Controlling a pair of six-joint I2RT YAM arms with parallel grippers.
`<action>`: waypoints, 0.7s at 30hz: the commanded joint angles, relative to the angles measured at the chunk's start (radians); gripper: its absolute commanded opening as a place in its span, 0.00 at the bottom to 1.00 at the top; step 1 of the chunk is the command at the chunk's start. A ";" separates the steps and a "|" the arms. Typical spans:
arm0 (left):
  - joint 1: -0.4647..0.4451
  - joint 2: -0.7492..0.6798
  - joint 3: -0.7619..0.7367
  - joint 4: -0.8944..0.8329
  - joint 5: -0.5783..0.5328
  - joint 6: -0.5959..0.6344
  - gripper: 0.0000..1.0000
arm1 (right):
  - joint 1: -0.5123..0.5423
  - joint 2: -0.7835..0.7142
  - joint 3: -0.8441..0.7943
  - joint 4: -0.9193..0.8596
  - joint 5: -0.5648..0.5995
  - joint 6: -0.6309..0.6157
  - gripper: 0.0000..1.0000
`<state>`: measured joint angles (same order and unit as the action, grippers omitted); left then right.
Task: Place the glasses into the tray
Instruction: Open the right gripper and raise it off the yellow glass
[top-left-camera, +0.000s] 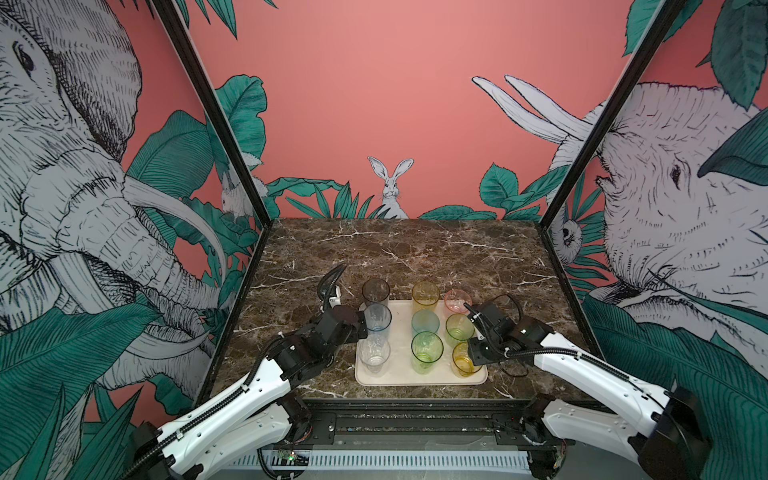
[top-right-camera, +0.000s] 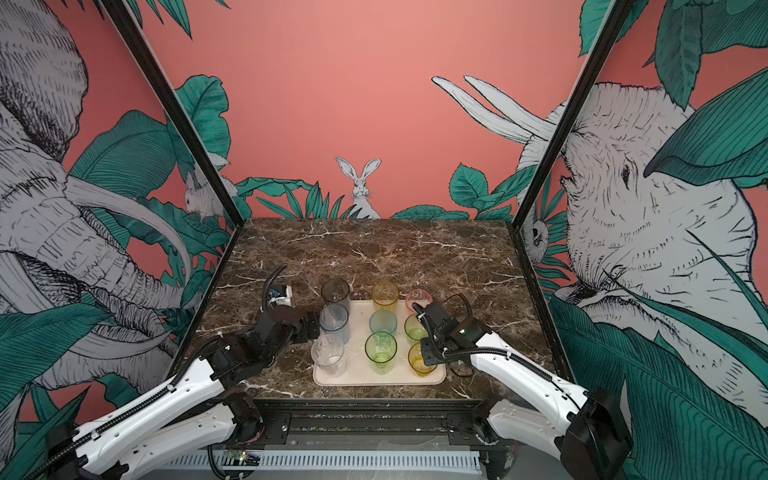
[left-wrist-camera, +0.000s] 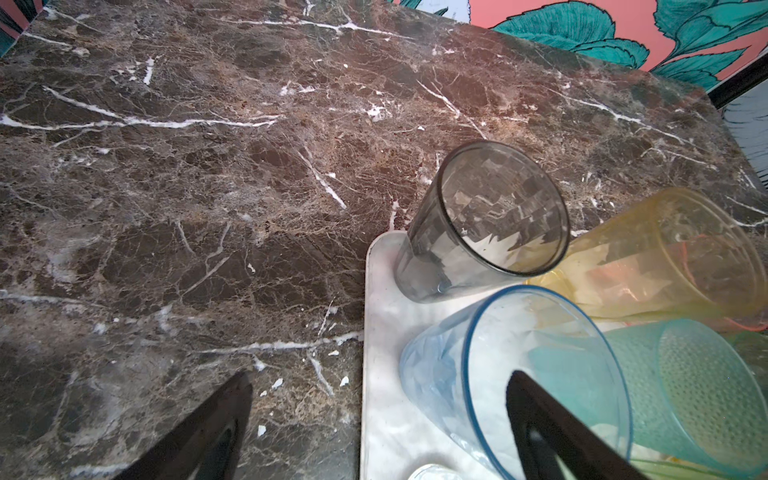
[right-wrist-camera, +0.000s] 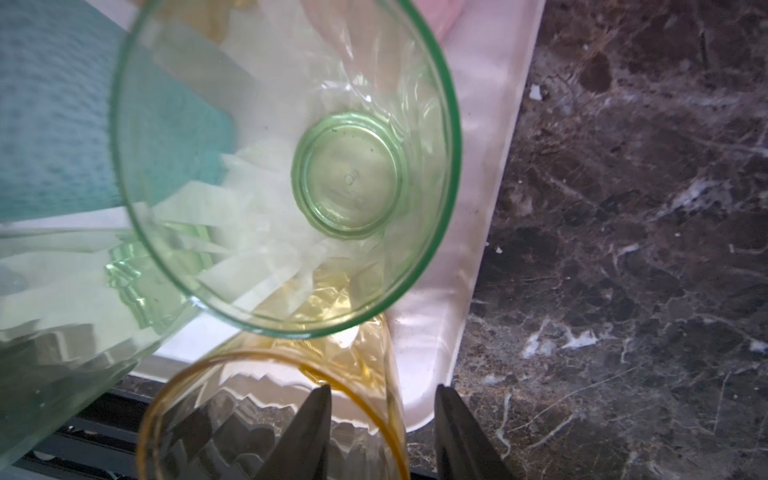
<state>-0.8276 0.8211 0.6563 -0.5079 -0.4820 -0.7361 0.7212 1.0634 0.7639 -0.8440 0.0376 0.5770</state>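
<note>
Amber glass (top-left-camera: 462, 364) stands upright, mouth up, in tray (top-left-camera: 399, 376) corner.

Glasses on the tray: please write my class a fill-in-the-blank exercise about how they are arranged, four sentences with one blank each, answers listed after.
1. The tray holds ____ glasses in all.
2. The centre glass is tinted ____.
3. Between the smoky grey glass and the clear glass stands the ____ glass.
4. In both top views, the pink glass stands at the tray's far ____ corner.

Missing words: nine; teal; blue; right.
</note>
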 joint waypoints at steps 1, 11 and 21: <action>0.007 -0.003 0.043 0.009 -0.044 0.020 0.97 | 0.007 -0.039 0.061 -0.058 0.045 -0.031 0.45; 0.007 0.040 0.140 0.012 -0.181 0.175 0.99 | 0.007 -0.081 0.158 -0.022 0.196 -0.135 0.49; 0.014 0.094 0.190 0.178 -0.310 0.494 0.99 | 0.004 -0.169 0.157 0.245 0.379 -0.355 0.70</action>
<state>-0.8246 0.9100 0.8055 -0.4156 -0.7158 -0.3885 0.7212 0.9237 0.9192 -0.7448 0.3218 0.3317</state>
